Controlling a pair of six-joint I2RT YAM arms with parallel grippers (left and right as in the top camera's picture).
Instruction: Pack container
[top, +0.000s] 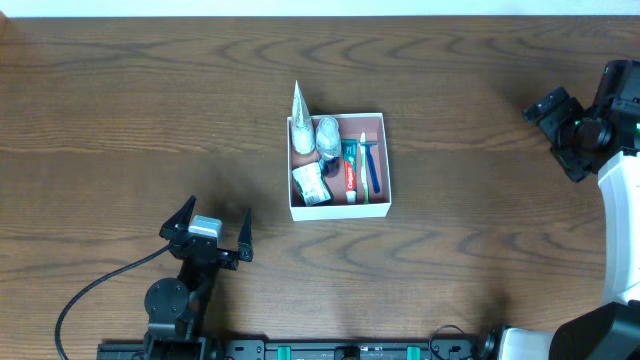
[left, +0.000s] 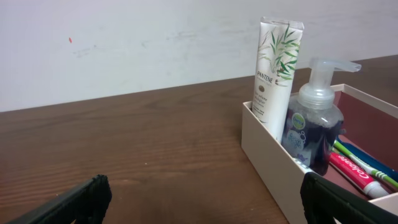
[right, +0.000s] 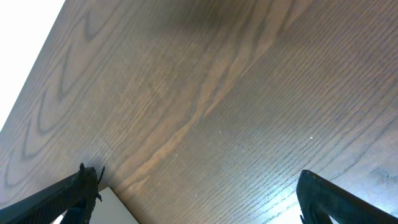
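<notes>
In the container (top: 340, 213) at mid-table, a crumpled green-and-white packet (top: 311, 185) fills the near left corner. A red Colgate toothpaste tube (top: 351, 178) lies beside what appears to be a green-and-white toothbrush (top: 368, 165), and a clear pump bottle (left: 314, 124) stands next to an upright white Pantene tube (left: 277, 68) at the far left. The box is square, shallow and open-topped, with thin white walls and a pinkish-brown floor, on the dark wood table (top: 120, 120). The left gripper (top: 216, 210) hovers near the front edge, jaws spread and empty, while the right gripper (right: 198, 186), likewise agape, hangs far right.
</notes>
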